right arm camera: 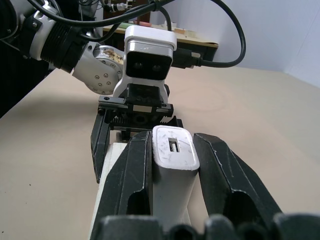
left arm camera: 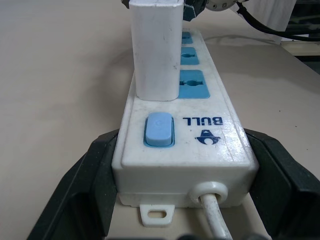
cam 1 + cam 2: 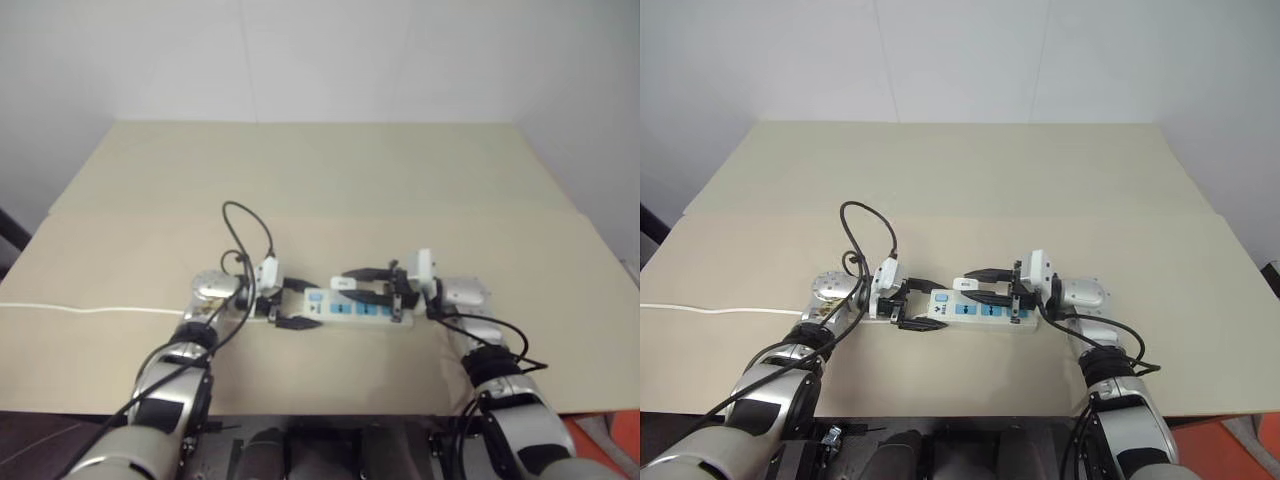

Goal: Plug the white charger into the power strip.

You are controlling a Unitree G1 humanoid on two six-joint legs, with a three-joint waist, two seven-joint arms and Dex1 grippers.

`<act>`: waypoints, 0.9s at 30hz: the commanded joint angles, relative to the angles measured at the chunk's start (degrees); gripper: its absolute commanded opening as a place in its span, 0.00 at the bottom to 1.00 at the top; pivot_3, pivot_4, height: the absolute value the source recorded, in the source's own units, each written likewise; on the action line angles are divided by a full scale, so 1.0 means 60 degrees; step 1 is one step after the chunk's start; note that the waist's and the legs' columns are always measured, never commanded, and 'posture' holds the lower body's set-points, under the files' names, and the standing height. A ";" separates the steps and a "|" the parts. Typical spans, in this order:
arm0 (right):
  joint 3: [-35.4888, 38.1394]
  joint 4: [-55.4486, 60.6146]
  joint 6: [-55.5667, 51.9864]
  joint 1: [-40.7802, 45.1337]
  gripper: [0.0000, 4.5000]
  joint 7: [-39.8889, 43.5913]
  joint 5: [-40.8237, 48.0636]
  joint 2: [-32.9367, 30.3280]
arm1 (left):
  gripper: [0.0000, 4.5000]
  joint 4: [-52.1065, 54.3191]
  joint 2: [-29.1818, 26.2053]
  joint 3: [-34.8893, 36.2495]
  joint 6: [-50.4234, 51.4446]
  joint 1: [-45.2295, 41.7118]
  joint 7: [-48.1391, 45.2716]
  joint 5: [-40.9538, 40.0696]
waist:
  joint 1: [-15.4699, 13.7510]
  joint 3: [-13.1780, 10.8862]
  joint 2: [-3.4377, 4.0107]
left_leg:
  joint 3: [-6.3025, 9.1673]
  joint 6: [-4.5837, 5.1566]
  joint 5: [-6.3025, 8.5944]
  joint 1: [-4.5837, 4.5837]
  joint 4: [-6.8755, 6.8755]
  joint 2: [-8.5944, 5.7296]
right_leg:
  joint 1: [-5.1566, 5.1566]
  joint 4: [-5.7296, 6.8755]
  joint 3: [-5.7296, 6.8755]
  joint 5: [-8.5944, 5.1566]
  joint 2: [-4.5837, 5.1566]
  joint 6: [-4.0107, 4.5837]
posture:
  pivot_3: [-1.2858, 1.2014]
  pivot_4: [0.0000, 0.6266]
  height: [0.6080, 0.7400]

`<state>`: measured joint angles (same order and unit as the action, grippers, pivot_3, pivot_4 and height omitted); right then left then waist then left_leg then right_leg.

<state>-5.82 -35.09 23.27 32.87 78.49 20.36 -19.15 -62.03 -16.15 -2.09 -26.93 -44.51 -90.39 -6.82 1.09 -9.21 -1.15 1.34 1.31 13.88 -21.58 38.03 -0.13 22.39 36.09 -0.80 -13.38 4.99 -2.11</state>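
Note:
The power strip [image 3: 362,309] lies on the table in front of me, its blue sockets [image 2: 192,82] in a row past the blue switch [image 2: 159,130]. My left gripper [image 3: 285,303] is shut on its switch end, one black finger [image 2: 80,190] on each side. My right gripper [image 3: 352,283] is shut on the white charger [image 3: 343,284], which stands upright with its lower end at the strip's top face near the switch, beside the nearest socket. In the left wrist view the charger [image 2: 155,50] hides its own prongs; I cannot tell whether it is seated. The right wrist view shows the charger [image 1: 172,160] between two black fingers [image 1: 135,175].
The strip's thin white cord [image 3: 80,308] runs left across the beige table [image 3: 320,180] to its edge. Black cables loop over both wrists [image 3: 245,225]. The table's near edge lies just under my forearms; the wall stands behind.

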 commanded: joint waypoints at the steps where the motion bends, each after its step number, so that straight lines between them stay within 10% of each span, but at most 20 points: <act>1: -0.0267 -0.0718 -0.0495 -0.0362 0.24 -0.0158 -0.0790 -0.0332 | 0.73 0.0531 -0.0121 0.0038 -0.0083 -0.0088 -0.0192 -0.0208 | 0.0000 0.0000 0.0000 | 0.0001 0.0000 0.0000 0.0004 -0.0001 0.0000 | -0.0003 0.0000 0.0000 0.0000 0.0000 0.0000 | 0.52 0.24 1.00; 6: -0.0219 -0.0712 -0.0548 -0.0413 0.24 -0.0530 -0.0806 -0.0288 | 0.73 0.0538 -0.0139 0.0036 -0.0108 -0.0057 -0.0177 -0.0206 | 0.0019 0.0000 0.0000 | 0.0003 0.0000 0.0000 0.0024 -0.0005 0.0002 | -0.0014 0.0001 -0.0010 0.0000 0.0000 0.0000 | 0.52 0.24 1.00; 16: -0.0064 -0.0375 -0.0049 -0.0614 0.98 -0.1068 -0.1000 -0.0438 | 0.73 0.0480 -0.0090 0.0003 -0.0087 -0.0038 -0.0062 -0.0193 | -0.0008 0.0009 -0.0012 | 0.0003 0.0000 0.0000 0.0040 -0.0012 0.0003 | -0.0028 -0.0003 -0.0012 -0.0001 -0.0001 0.0001 | 0.52 0.24 1.00; 21: -0.0016 -0.0072 -0.0098 -0.0766 1.00 -0.0934 -0.0914 -0.0721 | 0.99 0.0338 -0.0087 0.0014 0.0044 -0.0049 -0.0059 -0.0168 | -0.0019 0.0009 -0.0012 | 0.0002 0.0000 0.0000 0.0039 -0.0013 0.0001 | -0.0028 -0.0005 -0.0012 -0.0001 0.0000 0.0001 | 0.52 0.24 1.00; 27: 0.0071 0.0567 -0.0407 -0.1067 1.00 -0.0906 -0.0779 -0.1141 | 0.99 0.1260 -0.0129 0.0592 0.0198 0.0306 0.0540 -0.0790 | -0.0068 0.0009 -0.0013 | 0.0006 0.0000 0.0000 0.0037 -0.0013 -0.0001 | -0.0034 -0.0010 -0.0010 -0.0002 0.0003 0.0000 | 0.52 0.24 1.00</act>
<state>-5.42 -31.33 22.85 28.75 72.43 16.86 -24.67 -58.07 -16.45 -0.76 -25.14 -43.17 -89.22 -8.80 0.69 -9.15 -1.23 1.40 1.31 13.88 -21.36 37.95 -0.13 22.19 36.01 -0.86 -13.39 5.02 -2.12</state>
